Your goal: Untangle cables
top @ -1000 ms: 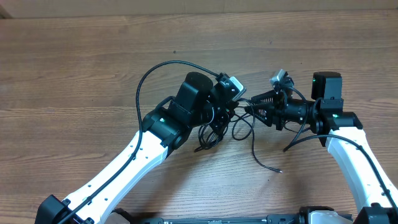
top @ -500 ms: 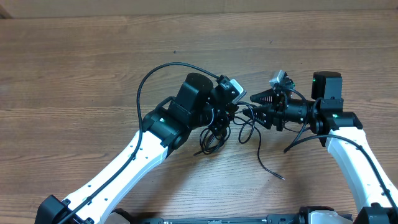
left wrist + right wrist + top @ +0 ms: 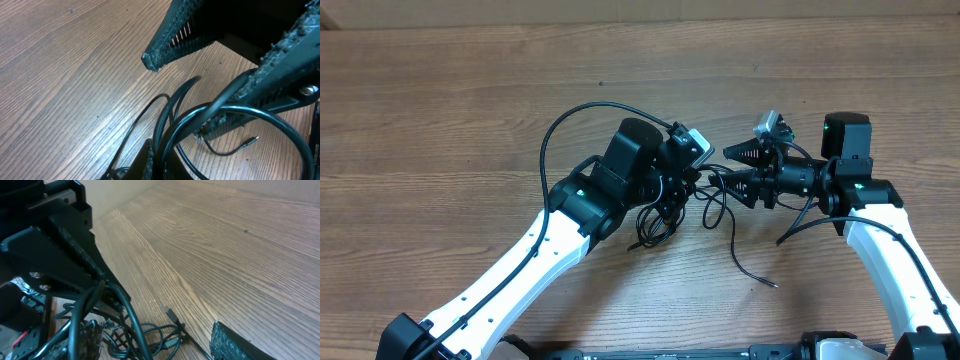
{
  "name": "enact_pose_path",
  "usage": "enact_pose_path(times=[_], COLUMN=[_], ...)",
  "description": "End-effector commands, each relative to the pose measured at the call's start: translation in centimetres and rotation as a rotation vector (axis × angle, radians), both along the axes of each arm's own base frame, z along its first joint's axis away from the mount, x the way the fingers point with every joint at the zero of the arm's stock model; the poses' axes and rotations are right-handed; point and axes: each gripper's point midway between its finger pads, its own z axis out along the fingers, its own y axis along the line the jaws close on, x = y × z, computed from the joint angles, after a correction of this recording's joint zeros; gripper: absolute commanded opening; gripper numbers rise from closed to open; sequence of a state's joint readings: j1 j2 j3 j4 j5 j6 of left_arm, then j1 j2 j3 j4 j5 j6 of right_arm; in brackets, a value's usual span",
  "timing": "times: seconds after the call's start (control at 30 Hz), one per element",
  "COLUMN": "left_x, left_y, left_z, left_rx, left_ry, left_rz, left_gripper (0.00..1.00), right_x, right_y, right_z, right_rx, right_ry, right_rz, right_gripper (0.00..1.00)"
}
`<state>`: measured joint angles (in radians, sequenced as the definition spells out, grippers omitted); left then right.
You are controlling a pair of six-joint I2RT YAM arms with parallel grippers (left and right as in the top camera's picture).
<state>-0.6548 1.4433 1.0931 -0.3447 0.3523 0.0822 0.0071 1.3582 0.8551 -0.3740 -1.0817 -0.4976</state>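
Note:
The cables [image 3: 665, 215] are thin black cords bunched in loops hanging in the air between the two arms. One loose plug end [image 3: 772, 284] trails out to the right. My left gripper [image 3: 690, 183] is shut on strands of the bundle, which pass up between its jaws [image 3: 157, 150]. My right gripper [image 3: 731, 172] faces it from the right and stands open. Its rough fingers [image 3: 175, 35] are spread wide, and a cable loop [image 3: 240, 107] curves over the lower one. In the right wrist view, loops [image 3: 150, 335] and a small plug [image 3: 171, 314] lie between its fingertips [image 3: 137, 341].
Bare wooden table [image 3: 440, 110] lies all around. A thicker black arm wire [image 3: 560, 125] arches over the left arm. The two grippers stand very close together, nearly tip to tip.
My right gripper's jaws have spread apart from nearly closed. The cable loops have slackened, and the loose end has slid slightly right and toward the front. The left gripper has stayed put.

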Motion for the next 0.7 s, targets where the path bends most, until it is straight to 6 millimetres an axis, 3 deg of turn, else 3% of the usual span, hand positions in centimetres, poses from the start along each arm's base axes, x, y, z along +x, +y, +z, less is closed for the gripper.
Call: enact_pose_path(times=[0.0,0.27,0.4,0.67], left_x=[0.1,-0.1,0.2,0.7], left_y=[-0.4,0.1,0.7,1.1], left_z=[0.6,-0.1,-0.6,-0.7], left_rx=[-0.001,0.027,0.058,0.076], left_ry=[-0.027,-0.005,-0.003,-0.014], left_rz=[-0.015,-0.005,0.029,0.058], left_gripper=[0.04,0.04,0.04,0.04], right_x=[0.7,1.6,3.5,4.8], right_y=[-0.1,-0.9,-3.4,-8.0], right_z=[0.9,0.0,-2.3,-5.3], right_rx=[-0.024,-0.067,-0.162,-0.255], right_ry=[-0.043,0.003,0.141,0.361], right_rz=[-0.019,-0.098,-0.325,-0.698], right_gripper=[0.67,0.7,0.86,0.96])
